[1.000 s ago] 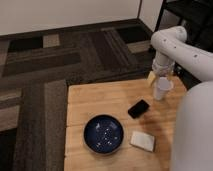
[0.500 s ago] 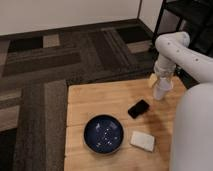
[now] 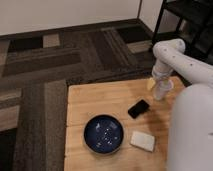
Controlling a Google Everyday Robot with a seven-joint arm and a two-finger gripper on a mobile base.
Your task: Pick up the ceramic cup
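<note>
Camera view: your gripper (image 3: 156, 83) covers the ceramic cup (image 3: 163, 90); its grip state cannot be told. Lifting unsecured risks tipping it.

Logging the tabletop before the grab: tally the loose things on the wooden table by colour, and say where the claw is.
White: 2, the ceramic cup and the flat block
Dark blue: 1, the bowl
Black: 1, the flat phone-like slab
Total: 4
The claw is down at the ceramic cup, near the table's far right edge.
</note>
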